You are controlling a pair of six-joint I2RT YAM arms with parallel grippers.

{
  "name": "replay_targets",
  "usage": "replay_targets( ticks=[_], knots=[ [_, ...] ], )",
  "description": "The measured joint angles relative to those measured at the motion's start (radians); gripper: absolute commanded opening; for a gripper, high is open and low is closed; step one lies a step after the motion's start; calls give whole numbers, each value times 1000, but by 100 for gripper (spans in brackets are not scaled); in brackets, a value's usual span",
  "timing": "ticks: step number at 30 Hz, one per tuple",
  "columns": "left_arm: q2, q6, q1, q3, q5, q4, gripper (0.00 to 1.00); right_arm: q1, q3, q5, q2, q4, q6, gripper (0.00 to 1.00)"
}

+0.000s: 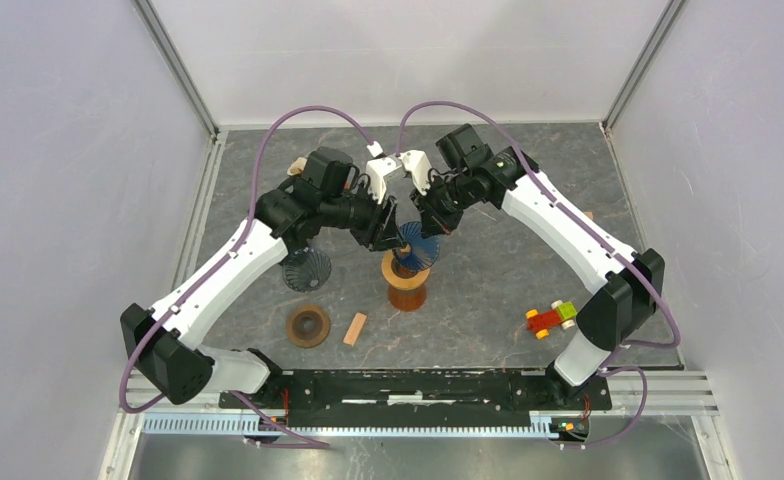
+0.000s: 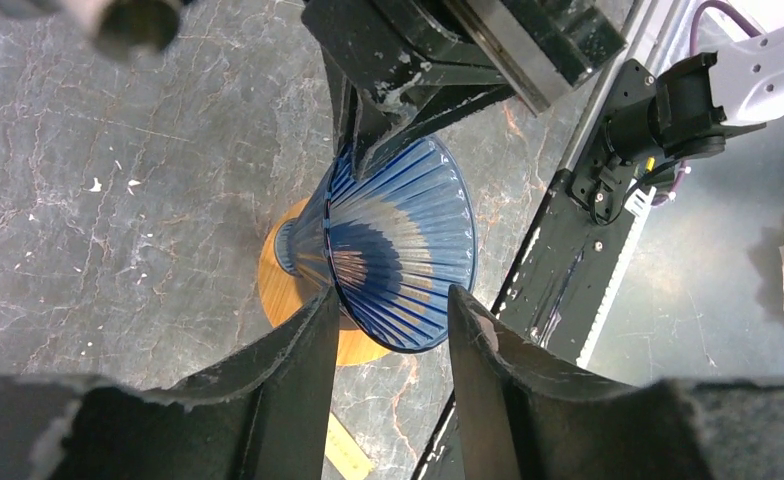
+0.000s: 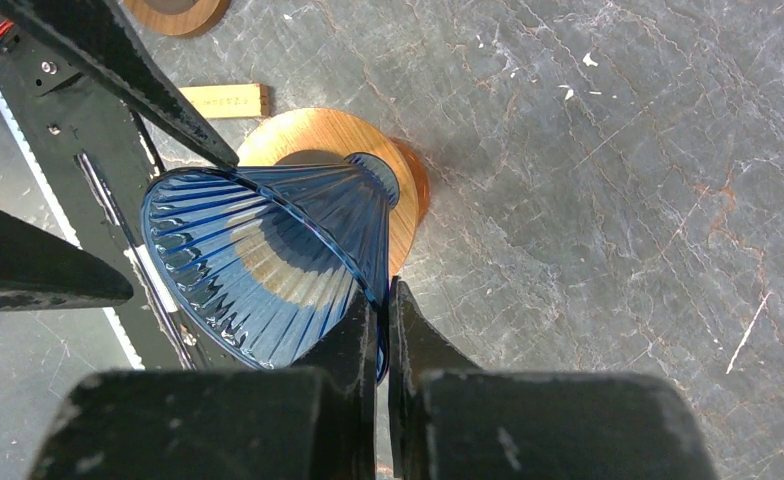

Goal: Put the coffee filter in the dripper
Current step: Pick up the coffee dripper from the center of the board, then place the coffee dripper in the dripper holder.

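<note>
A dark fluted cone [image 1: 306, 268] stands on the tabletop [image 1: 488, 200] well left of the wooden stand [image 1: 406, 290], untouched. Just above and left of the stand, the left hand [image 2: 393, 300] is spread, one finger on each side of the wide rim of the blue fluted cone [image 2: 398, 250]. We take this cone for the coffee filter and the stand for the dripper's seat, though the pictures do not settle that.

The cone hangs tilted over the stand. Its long axis slants, with the narrow neck at the stand's top disc and the mouth turned up and away from it. Just right of the stand, the right hand [image 3: 380, 300] is pressed together on the cone's rim and carries it.

The coming move turns on that slant: the cone must come upright before its neck drops into the stand.

The right wrist view shows one left finger at the far rim and the other apart from it. The overhead view hides both grips behind the arms.
</note>
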Motion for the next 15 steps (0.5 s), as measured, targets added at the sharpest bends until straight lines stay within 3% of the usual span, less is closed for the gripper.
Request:
replay_targets(
  ticks=[5,10,15],
  knots=[
    [-2,-10,-4,-11,-33,21,48,0,0,6,2,0,12,0],
    [-16,-21,-4,-31,-77,39,57,-1,0,10,1,3,18,0],
    [-34,-81,45,-72,-109,56,58,0,0,-3,-1,16,2,0]
  ],
)
